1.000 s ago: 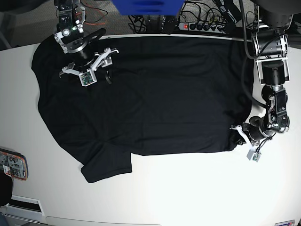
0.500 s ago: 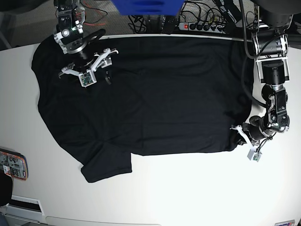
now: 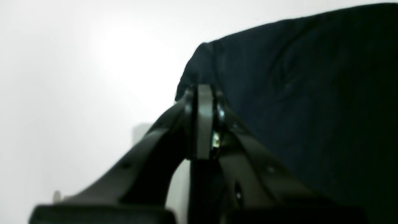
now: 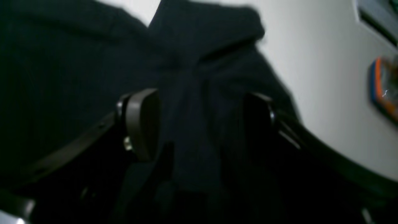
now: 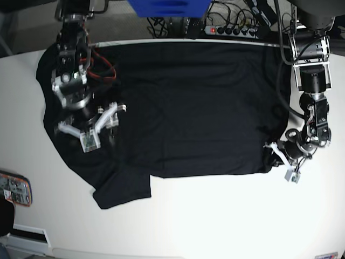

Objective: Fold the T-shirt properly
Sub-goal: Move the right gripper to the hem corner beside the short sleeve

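Observation:
The black T-shirt (image 5: 183, 102) lies spread flat on the white table (image 5: 215, 216), with one short sleeve (image 5: 121, 191) sticking out at the front left. My right gripper (image 5: 91, 125) hovers open over the shirt's left part. In the right wrist view its two fingers (image 4: 141, 123) stand wide apart above the dark cloth (image 4: 199, 77), with the sleeve ahead of them. My left gripper (image 5: 271, 149) is at the shirt's front right corner. The left wrist view shows its jaws pressed together at that corner (image 3: 199, 59).
An orange-edged object (image 5: 13, 188) lies at the table's front left edge and also shows in the right wrist view (image 4: 382, 90). Behind the table are a blue box (image 5: 167, 6), a power strip (image 5: 232, 29) and cables.
My right gripper has travelled from the shirt's back left toward the front, along its left side, staying open. The left gripper has stayed at the front right corner.

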Robot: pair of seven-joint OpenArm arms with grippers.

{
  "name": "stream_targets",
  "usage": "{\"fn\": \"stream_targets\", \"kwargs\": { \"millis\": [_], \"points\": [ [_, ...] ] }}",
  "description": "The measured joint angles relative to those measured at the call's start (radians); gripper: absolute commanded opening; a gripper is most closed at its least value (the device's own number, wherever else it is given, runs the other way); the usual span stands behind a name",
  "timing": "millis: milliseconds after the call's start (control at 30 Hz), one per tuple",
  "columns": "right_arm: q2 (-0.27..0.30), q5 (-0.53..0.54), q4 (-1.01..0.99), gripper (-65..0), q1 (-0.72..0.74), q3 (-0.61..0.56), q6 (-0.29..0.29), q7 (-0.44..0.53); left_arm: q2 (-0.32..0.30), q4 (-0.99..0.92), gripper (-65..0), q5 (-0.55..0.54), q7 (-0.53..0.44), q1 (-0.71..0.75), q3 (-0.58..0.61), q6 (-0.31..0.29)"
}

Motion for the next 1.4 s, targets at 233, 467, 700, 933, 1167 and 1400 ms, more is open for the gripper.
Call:
{"fn": "stream_targets", "kwargs": {
  "millis": [233, 467, 700, 933, 1167, 1400],
  "points": [
    [0.002, 0.002, -0.048, -24.8, 0.323, -0.006, -0.006, -0.166, 0.000, 0.000, -65.0, -0.001, 0.003, 0.003, 0.000, 0.000],
    [0.002, 0.000, -0.391, -24.9, 0.476, -0.007, -0.007, -0.158, 0.000, 0.000, -65.0, 0.002, 0.003, 0.003, 0.000, 0.001],
    [0.000, 0.000, -0.725, -24.9, 0.634, -0.006, -0.008, -0.007, 0.000, 0.000, -65.0, 0.000, 0.004, 0.003, 0.000, 0.000],
    [0.003, -0.002, -1.130, -24.9, 0.776, -0.006, -0.008, 0.158, 0.000, 0.000, -65.0, -0.002, 0.002, 0.020, 0.000, 0.001],
    [0.002, 0.004, -1.490, -24.9, 0.917, -0.006, -0.008, 0.497, 0.000, 0.000, -65.0, -0.003, 0.003, 0.023, 0.001, 0.001],
    [0.005, -0.002, -1.710, -24.9, 0.893, -0.002, -0.016, 0.686, 0.000, 0.000, -65.0, -0.003, 0.002, 0.023, 0.001, 0.000]
  ]
}}
